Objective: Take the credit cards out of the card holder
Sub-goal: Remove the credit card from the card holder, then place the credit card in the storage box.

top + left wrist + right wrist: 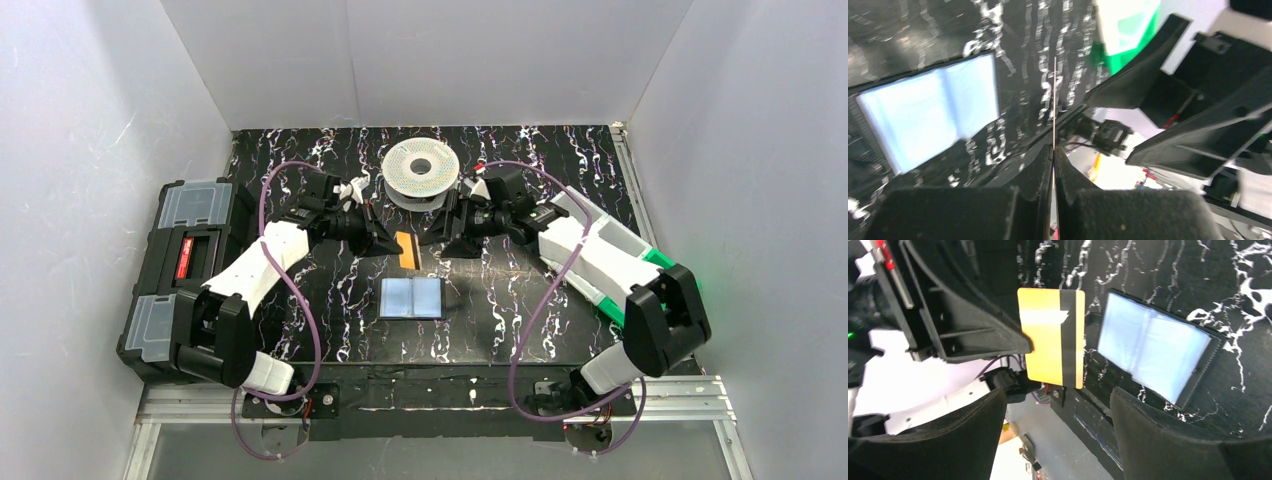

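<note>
— Black marbled tabletop (560, 300), white walls (90, 150). Where is the card holder (412, 298) set?
— Laid open at the centre, bluish sleeves up, so the pockets can be reached from above.
— And the orange card (1050, 340)?
— Held clear of the tabletop at 12 o'clock from the card holder. It is pinched by one edge in the left gripper (1054, 150), which is clamped tight.
— The right gripper (440, 238)?
— Spread wide at 3 o'clock of the orange card, with nothing in it. A handover is judged likely. Whether more cards sit in the sleeves cannot be told.

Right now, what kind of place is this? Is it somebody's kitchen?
Probably a robot lab test booth, not a kitchen: plain white walls box in a black marbled table, plus a black toolbox and a white spool.
</note>
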Tool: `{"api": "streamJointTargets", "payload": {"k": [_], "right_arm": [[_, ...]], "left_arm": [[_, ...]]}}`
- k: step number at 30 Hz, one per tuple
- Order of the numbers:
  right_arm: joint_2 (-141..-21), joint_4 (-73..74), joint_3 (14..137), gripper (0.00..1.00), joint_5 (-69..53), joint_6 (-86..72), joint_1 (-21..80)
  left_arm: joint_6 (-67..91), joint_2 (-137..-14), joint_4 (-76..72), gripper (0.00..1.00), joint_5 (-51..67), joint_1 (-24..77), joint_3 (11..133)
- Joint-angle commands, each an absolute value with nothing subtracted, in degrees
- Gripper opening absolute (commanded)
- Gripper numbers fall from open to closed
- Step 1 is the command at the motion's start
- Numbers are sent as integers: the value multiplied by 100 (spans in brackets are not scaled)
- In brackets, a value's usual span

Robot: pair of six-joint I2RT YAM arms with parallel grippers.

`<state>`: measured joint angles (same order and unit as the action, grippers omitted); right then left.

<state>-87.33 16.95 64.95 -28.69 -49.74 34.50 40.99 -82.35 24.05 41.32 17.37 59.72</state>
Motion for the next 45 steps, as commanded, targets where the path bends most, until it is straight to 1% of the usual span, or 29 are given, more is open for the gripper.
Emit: {"api": "streamJointTargets", "payload": {"k": [1,5,8,10,13,16,21,22,25,26,28,30,31,33,34,35,37,41,43,45], "right_arm": [[-8245,102,6008,82,-3579,-5757,3274],[-7989,-293,5919,80,-3563,-5911,3211],[-7908,-349,5902,79,-3610,-5957,3151],[-7893,-441,5883,75,-3672,-6040,3130],[-7924,-671,5842,65,-3812,-6204,3129],[-8007,-857,5821,51,-3960,-6365,3129],[-8055,-974,5808,35,-4021,-6455,3131],[-8071,-961,5825,29,-4037,-6459,3129],[-8111,-890,5870,1,-4063,-6423,3133],[-8117,-850,5885,1,-4049,-6391,3129],[-8098,-723,5893,1,-4022,-6302,3129],[-8051,-517,5910,1,-3911,-6159,3129],[-8031,-394,5931,1,-3845,-6064,3132],[-7964,-90,5970,1,-3710,-5882,3135],[-7932,-19,5982,1,-3643,-5793,3132],[-7896,224,5981,1,-3573,-5728,3133],[-7824,443,5977,1,-3415,-5625,3129],[-7664,1024,6006,1,-2994,-5328,3123],[-7569,1309,6008,1,-2719,-5204,3121],[-7476,1682,6073,1,-2350,-5043,3120]], "left_arm": [[5458,-7885,844,0,5148,1710,5877],[6138,-7852,-133,0,5430,1711,5722],[6394,-7898,-491,0,5537,1712,5677],[6577,-7934,-761,0,5623,1709,5616],[6833,-7978,-1169,0,5726,1710,5512],[6914,-8017,-1345,0,5799,1715,5464],[6933,-8047,-1454,0,5958,1733,5468],[6897,-8057,-1422,0,5985,1740,5493],[6589,-8089,-1013,0,6052,1779,5639],[6446,-8096,-858,1,6074,1797,5678],[6286,-8083,-655,9,6074,1811,5724],[6118,-8061,-426,24,6022,1811,5756],[6016,-8036,-297,28,5976,1811,5776],[5789,-8014,-48,32,5865,1811,5837],[5721,-8012,153,37,5829,1811,5853],[5681,-8011,235,43,5801,1811,5868],[5538,-8007,487,61,5687,1817,5941],[5041,-7983,1188,74,5321,1812,6221],[4642,-7965,1807,83,4960,1821,6434],[4165,-7961,2380,88,4566,1848,6650]]}}
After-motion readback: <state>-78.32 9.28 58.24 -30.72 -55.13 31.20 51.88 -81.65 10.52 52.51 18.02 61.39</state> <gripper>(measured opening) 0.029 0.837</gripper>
